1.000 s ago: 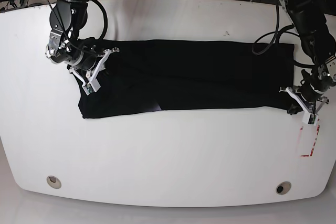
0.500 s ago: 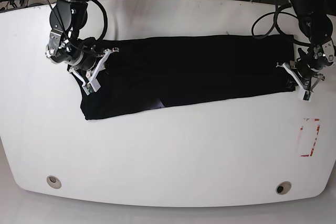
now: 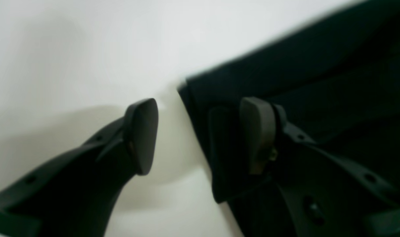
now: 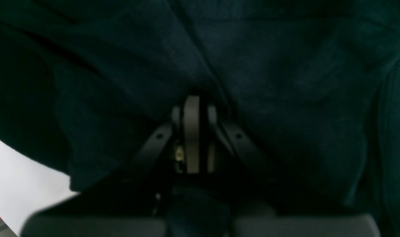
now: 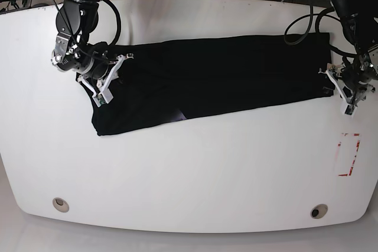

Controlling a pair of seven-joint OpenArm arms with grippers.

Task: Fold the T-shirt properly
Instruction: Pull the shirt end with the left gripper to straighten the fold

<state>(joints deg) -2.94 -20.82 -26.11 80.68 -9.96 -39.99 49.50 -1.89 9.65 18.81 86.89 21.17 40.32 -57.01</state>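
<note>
The black T-shirt (image 5: 212, 78) lies as a long folded band across the white table (image 5: 189, 169), its right end angled toward the back. My left gripper (image 5: 345, 90) is at that right end. In the left wrist view it (image 3: 200, 135) is open, and the T-shirt (image 3: 318, 65) has its corner edge lying loose between the fingers, against the right pad (image 3: 257, 131). My right gripper (image 5: 105, 78) sits on the band's left part. The right wrist view shows it (image 4: 191, 108) shut, with T-shirt (image 4: 269, 82) cloth bunched at its tips.
A red-outlined rectangle (image 5: 348, 154) is marked on the table near the right edge. Two round holes (image 5: 59, 204) (image 5: 319, 211) sit near the front edge. Cables and gear lie behind the table's back edge.
My left gripper carried the shirt's right end toward the back of the table, then opened and let the cloth go. The right arm has not moved.
</note>
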